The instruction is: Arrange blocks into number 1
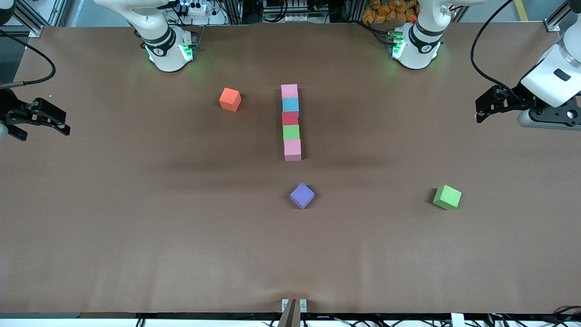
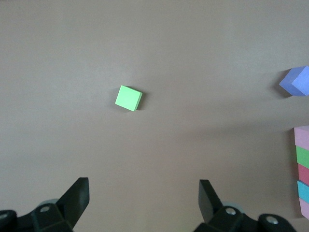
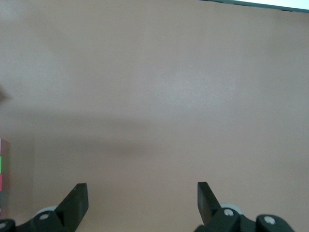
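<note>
5 blocks stand in a straight, touching column in the middle of the table [image 1: 136,254], running from near the robots' bases toward the front camera: pink block [image 1: 289,91], blue block [image 1: 290,104], red block [image 1: 290,118], green block [image 1: 291,132], then a second pink block [image 1: 292,149] at the near end. Read as a single stroke, this column already makes a plain 1, so the arranging step looks finished or nearly so.

3 cubes lie loose. An orange cube [image 1: 230,99] sits beside the column's top end, toward the right arm's end of the table. A purple cube [image 1: 302,195] lies just nearer the camera than the column, apart from it. A spare green cube [image 1: 447,197] lies well apart, toward the left arm's end.

The left gripper [image 1: 482,110] hangs over the table at its own end, fingers spread wide and empty; its wrist view looks down on the spare green cube. The right gripper [image 1: 43,122] hangs over its end likewise, spread and empty. Both arms appear to wait.

If any move remains, it is probably a check of alignment: the near pink block sits slightly off the line, and a nudge must not push its neighbours askew.
</note>
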`<state>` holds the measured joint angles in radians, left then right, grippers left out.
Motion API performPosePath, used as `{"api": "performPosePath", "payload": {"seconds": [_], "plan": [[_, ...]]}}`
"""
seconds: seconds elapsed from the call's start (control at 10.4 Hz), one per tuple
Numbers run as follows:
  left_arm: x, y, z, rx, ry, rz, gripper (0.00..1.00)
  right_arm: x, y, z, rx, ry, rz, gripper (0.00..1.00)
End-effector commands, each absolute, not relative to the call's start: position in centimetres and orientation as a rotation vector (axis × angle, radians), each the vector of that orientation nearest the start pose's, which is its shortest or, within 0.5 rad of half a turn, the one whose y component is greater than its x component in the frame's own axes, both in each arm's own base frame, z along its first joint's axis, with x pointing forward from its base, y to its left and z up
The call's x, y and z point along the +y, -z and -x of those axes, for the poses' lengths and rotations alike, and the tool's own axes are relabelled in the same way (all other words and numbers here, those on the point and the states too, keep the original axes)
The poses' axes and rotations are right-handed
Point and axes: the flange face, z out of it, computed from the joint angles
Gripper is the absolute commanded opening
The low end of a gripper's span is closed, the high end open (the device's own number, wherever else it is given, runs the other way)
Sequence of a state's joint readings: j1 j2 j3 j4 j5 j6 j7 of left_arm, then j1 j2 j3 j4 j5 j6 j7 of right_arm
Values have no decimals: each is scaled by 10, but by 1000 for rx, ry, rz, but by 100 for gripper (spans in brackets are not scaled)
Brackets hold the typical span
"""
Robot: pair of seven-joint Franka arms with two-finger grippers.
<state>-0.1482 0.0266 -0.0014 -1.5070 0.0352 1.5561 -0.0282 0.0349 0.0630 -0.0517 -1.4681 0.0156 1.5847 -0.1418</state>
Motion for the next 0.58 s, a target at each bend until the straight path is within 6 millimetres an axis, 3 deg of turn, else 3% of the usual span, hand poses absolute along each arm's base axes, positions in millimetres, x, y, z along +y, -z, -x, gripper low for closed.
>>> {"api": "performPosePath", "payload": {"seconds": [0.0, 0.48], "plan": [[-80, -643, -550, 164, 33, 3078, 100, -10, -642, -576, -174, 84, 3122, 100], [-75, -645, -547, 142, 18, 3099, 100, -9, -642, -576, -176, 81, 3121, 100]]}}
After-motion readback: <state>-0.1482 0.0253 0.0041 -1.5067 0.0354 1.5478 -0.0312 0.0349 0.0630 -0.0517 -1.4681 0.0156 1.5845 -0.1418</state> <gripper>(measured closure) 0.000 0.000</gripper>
